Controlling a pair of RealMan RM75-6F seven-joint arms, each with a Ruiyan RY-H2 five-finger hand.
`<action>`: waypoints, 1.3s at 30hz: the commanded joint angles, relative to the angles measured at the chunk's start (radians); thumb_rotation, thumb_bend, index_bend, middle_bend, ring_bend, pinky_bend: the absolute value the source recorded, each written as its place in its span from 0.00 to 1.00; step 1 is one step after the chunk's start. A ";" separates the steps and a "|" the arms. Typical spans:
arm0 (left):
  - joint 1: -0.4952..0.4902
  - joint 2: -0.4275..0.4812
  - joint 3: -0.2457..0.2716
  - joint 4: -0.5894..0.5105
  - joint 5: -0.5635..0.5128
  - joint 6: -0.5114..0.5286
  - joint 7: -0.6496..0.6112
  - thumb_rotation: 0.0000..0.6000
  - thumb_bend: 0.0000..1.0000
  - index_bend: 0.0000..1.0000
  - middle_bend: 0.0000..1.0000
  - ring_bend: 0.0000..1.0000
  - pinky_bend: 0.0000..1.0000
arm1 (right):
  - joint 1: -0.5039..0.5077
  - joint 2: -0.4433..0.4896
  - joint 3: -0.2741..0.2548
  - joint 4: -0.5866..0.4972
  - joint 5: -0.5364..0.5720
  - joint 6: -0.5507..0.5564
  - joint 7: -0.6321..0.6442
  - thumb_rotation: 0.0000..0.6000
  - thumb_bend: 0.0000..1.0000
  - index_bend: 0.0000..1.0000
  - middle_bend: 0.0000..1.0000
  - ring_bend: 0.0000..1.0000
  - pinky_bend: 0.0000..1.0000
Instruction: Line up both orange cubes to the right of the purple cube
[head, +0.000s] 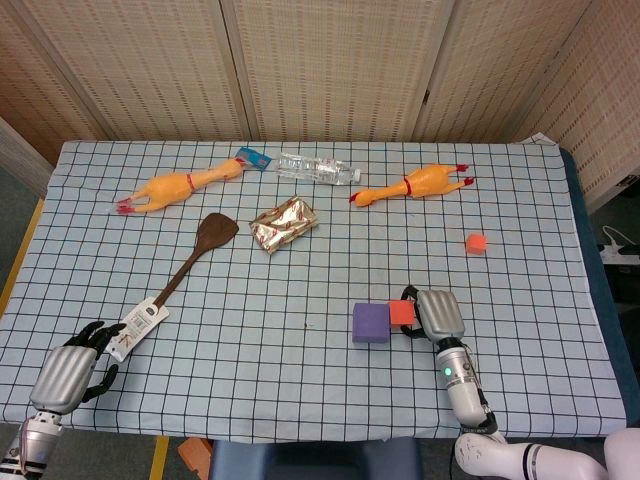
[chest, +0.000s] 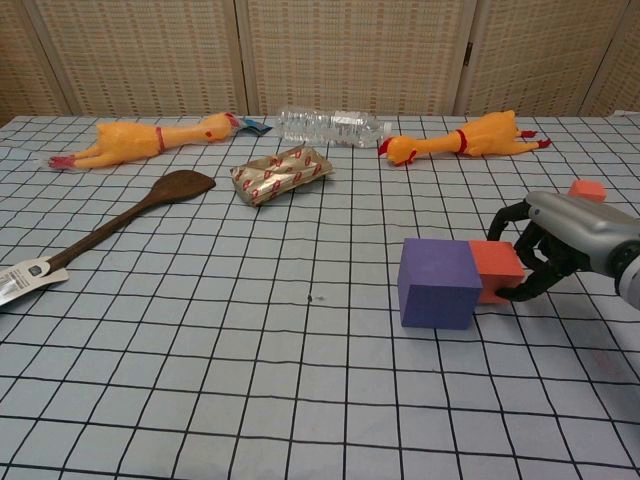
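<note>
The purple cube (head: 370, 322) (chest: 438, 283) stands on the checked cloth right of centre. An orange cube (head: 402, 312) (chest: 496, 267) sits pressed against its right side, and my right hand (head: 436, 315) (chest: 560, 250) grips that cube with its fingers curled around it. The second, smaller-looking orange cube (head: 476, 242) (chest: 586, 189) lies alone further back on the right. My left hand (head: 72, 370) rests at the near left corner of the table, fingers curled in, holding nothing; the chest view does not show it.
At the back lie two rubber chickens (head: 178, 186) (head: 415, 183), a plastic bottle (head: 318, 168) and a foil packet (head: 284, 222). A wooden spatula (head: 182, 270) with a paper tag stretches toward the near left. The table's right edge (head: 590, 300) is close to the right arm.
</note>
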 joint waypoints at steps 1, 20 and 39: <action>-0.001 0.000 0.001 -0.001 0.001 -0.002 0.001 1.00 0.45 0.18 0.26 0.13 0.37 | -0.006 0.000 -0.003 -0.015 0.003 0.009 -0.012 1.00 0.09 0.61 0.84 0.94 1.00; 0.000 0.003 0.004 -0.002 0.009 0.002 -0.004 1.00 0.45 0.18 0.26 0.13 0.37 | -0.028 -0.020 -0.008 -0.031 0.021 0.019 -0.037 1.00 0.09 0.61 0.84 0.94 1.00; 0.000 0.003 0.005 -0.005 0.007 -0.001 -0.002 1.00 0.45 0.18 0.27 0.15 0.37 | -0.028 -0.019 -0.017 -0.014 0.000 -0.022 -0.015 1.00 0.09 0.42 0.84 0.95 1.00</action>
